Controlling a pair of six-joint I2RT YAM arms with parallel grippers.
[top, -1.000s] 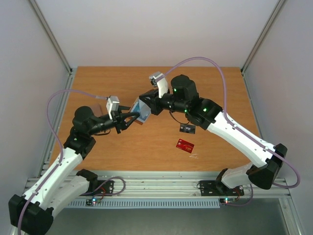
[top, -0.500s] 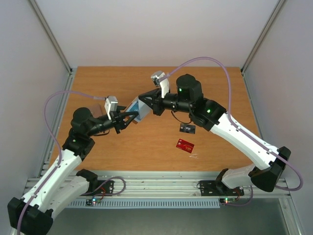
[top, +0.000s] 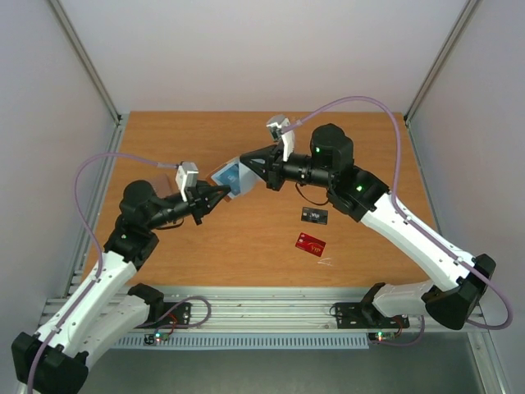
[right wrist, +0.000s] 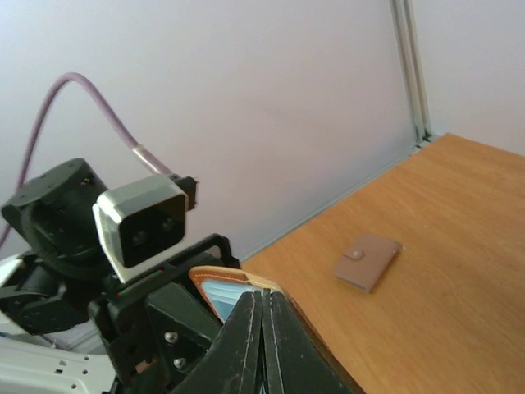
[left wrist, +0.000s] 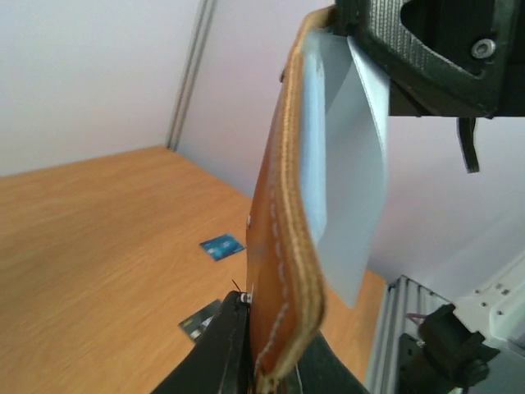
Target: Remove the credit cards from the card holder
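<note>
So here's where we're at. Above the orange-brown wooden worktop, both arms meet in the middle, with the small brown leather card holder held up in the air between them. The left pincer is clamped on its stitched leather edge. The right pincer is pinched tight on the pale blue-grey inner flap, so the thing is spread open.

The black card with white print and the red card with gold lettering lie out on the worktop, near each other. From the right wrist we see a blue strip in the pocket. It's probably the blue card, but we can't swear to it.

Our worry is that neither pincer is free to pull that card. If one lets go to reach for it, the holder could flop shut, or slip out of the other's thin edge grip and drop. Pulling the two sides apart too hard could also make the leather slide out.
</note>
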